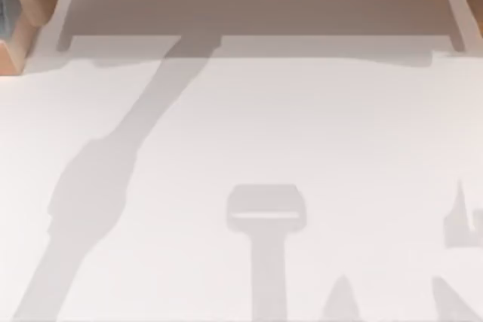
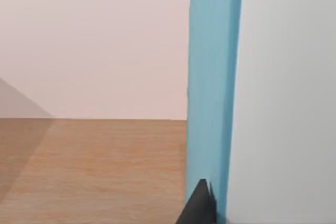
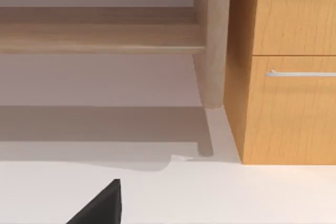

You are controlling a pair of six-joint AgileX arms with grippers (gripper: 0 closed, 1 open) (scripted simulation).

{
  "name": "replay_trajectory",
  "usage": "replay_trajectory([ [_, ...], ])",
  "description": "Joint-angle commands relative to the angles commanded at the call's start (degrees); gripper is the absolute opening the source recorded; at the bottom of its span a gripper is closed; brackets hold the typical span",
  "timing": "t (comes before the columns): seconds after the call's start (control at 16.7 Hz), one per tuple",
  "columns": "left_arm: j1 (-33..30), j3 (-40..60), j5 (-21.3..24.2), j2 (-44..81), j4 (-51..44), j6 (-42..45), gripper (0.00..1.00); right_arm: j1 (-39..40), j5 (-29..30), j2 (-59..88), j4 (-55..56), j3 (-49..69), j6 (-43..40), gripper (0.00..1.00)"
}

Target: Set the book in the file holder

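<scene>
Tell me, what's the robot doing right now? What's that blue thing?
In the left wrist view, a tall blue book stands upright right in front of the left arm's camera, with a dark fingertip of the left gripper against its lower edge. Whether it is actually gripped can't be told. Behind it are a wooden surface and a pale wall. From above, the white table carries only arm shadows. The right wrist view faces a wooden cabinet.

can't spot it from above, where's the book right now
In the left wrist view the blue book stands upright right by the left gripper's dark fingertip, wood surface beside it.
</scene>
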Motion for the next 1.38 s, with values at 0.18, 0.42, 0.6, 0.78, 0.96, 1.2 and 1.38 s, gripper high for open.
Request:
replay_trajectory([
  [0.18, -0.02, 3.2, -0.01, 1.02, -2.18, -0.01, 0.0, 0.0, 0.0, 0.0, 0.0, 0.0, 0.0, 1.0],
  [0.42, -0.04, 7.29, -0.01, 2.34, -4.97, -0.02, 0.0, 0.0, 0.0, 0.0, 0.0, 0.0, 0.0, 1.0],
  [0.6, -0.01, 7.11, -0.05, 2.09, -4.88, 0.06, 0.0, 0.0, 0.0, 0.0, 0.0, 0.0, 0.0, 1.0],
  [0.78, 0.71, 6.62, -0.04, 1.5, -4.23, 0.52, 0.0, 0.0, 0.0, 0.0, 0.0, 0.0, 0.0, 1.0],
  [0.96, 6.09, 2.61, 0.15, -2.81, 0.65, 4.14, 0.0, 0.0, 0.0, 0.0, 0.0, 0.0, 0.0, 1.0],
  [1.2, 18.22, -8.31, 1.09, -11.43, 11.19, 13.53, 0.0, 0.0, 0.0, 0.0, 0.0, 0.0, 0.0, 1.0],
  [1.38, 29.48, -21.18, 2.67, -16.94, 19.68, 23.14, 0.0, 0.0, 0.0, 0.0, 0.0, 0.0, 0.0, 1.0],
])
